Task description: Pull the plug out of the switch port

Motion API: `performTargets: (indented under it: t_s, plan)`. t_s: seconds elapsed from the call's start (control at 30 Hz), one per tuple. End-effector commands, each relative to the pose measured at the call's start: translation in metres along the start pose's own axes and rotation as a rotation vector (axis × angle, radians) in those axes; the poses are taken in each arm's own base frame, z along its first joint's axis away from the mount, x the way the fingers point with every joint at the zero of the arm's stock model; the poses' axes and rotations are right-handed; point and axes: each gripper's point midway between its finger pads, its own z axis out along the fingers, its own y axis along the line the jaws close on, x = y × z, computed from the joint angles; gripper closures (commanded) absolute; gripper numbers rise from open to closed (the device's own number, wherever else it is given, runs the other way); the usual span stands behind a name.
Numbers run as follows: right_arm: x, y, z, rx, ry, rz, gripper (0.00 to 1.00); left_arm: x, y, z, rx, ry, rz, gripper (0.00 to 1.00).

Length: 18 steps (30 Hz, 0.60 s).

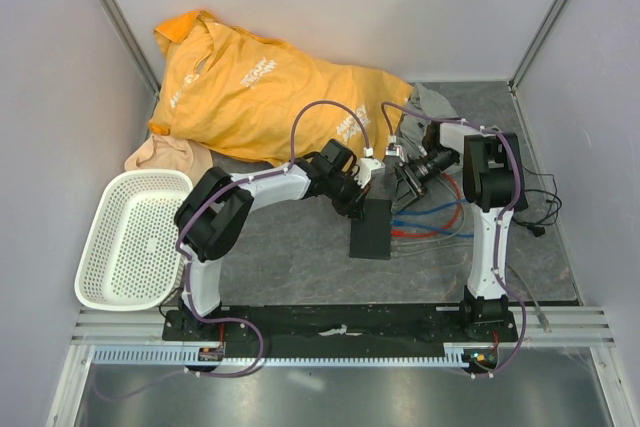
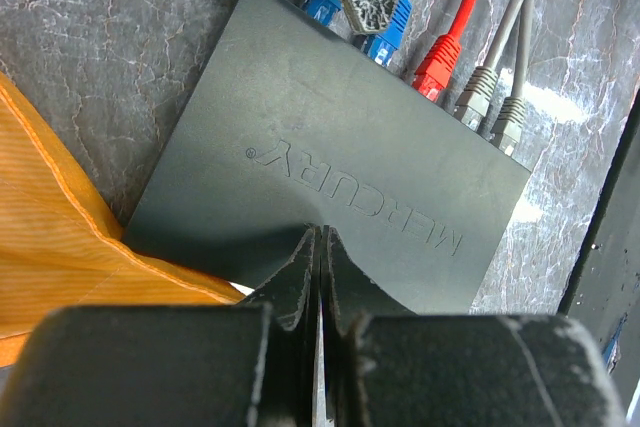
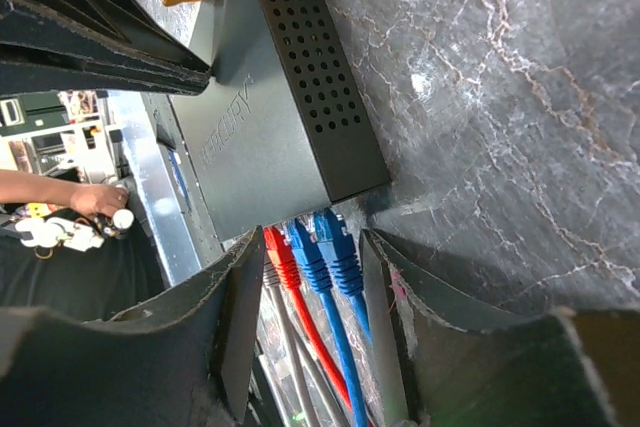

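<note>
The switch is a flat matte-black box lying mid-table, marked MERCURY in the left wrist view. Two blue plugs, a red plug and grey plugs sit in the sockets along its right edge. My left gripper is shut and empty, its tips resting on the switch's top. My right gripper is open and is at the two blue plugs right at the port edge; its fingers do not touch them. It also shows in the top view.
A yellow shirt lies at the back, its hem beside the switch. A white basket stands at the left, with a beige cloth behind it. Blue, red and grey cables run right of the switch. A black cable lies at the far right.
</note>
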Motion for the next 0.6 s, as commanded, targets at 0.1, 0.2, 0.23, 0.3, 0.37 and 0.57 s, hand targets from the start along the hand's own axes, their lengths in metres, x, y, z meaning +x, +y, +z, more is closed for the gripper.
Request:
performTargets:
  t_s: [0.1, 0.2, 0.23, 0.3, 0.37, 0.57]
  plan:
    - [-0.001, -0.049, 0.004, 0.126, 0.058, -0.081, 0.52, 0.030, 0.010, 0.005, -0.041, 0.082, 0.015, 0.98]
    - [-0.003, -0.050, 0.003, 0.130, 0.057, -0.070, 0.54, 0.030, 0.010, 0.005, -0.040, 0.082, 0.018, 0.98]
    - [-0.004, -0.050, 0.003, 0.132, 0.056, -0.070, 0.55, 0.029, 0.010, 0.005, -0.040, 0.081, 0.021, 0.99]
    - [-0.005, -0.051, 0.003, 0.137, 0.055, -0.058, 0.56, 0.029, 0.011, 0.005, -0.041, 0.082, 0.020, 0.98]
    - [-0.006, -0.053, 0.003, 0.142, 0.051, -0.048, 0.57, 0.029, 0.011, 0.006, -0.039, 0.082, 0.021, 0.99]
    - [-0.008, -0.054, 0.002, 0.158, 0.040, -0.036, 0.61, 0.029, 0.011, 0.006, -0.036, 0.083, 0.022, 0.99]
